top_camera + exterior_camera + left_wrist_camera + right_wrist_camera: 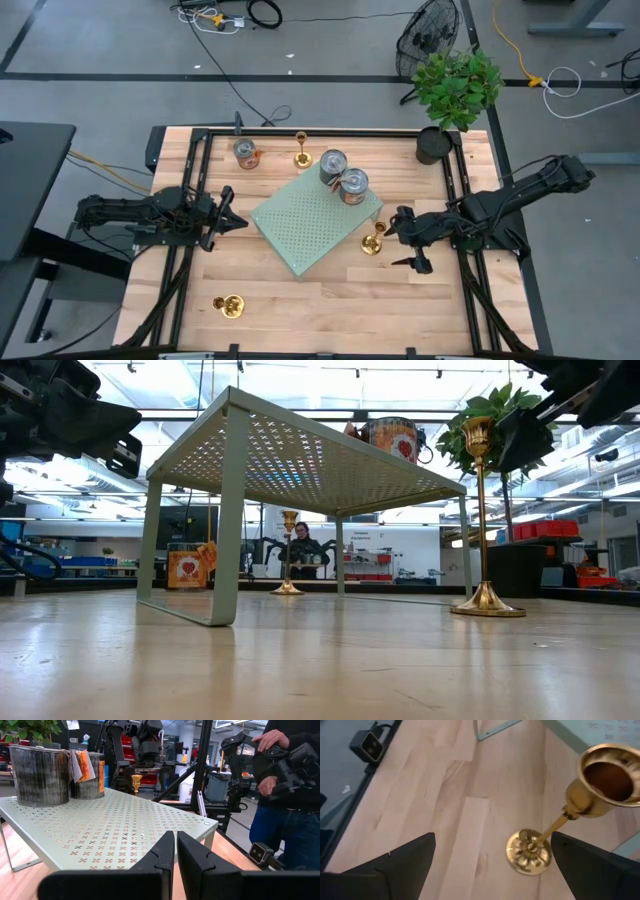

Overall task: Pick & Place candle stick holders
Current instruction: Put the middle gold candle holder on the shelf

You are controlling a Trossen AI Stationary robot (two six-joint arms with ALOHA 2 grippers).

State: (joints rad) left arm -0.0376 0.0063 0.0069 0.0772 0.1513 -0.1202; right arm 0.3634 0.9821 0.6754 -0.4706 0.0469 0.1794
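Bright, even light comes from ceiling lamps above the tabletop (320, 300); shadows are soft. The near brass candle stick holder (585, 790) looks slightly blurred.

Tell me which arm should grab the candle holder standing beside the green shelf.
Right. The right gripper is open, right next to that candle holder, seen between its fingers in the wrist view. The left gripper is shut across the green shelf.

No lettering seems legible, even on the can labels (85, 766).

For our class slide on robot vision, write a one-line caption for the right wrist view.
Open right gripper poised above an upright brass candle stick holder on the wooden table.
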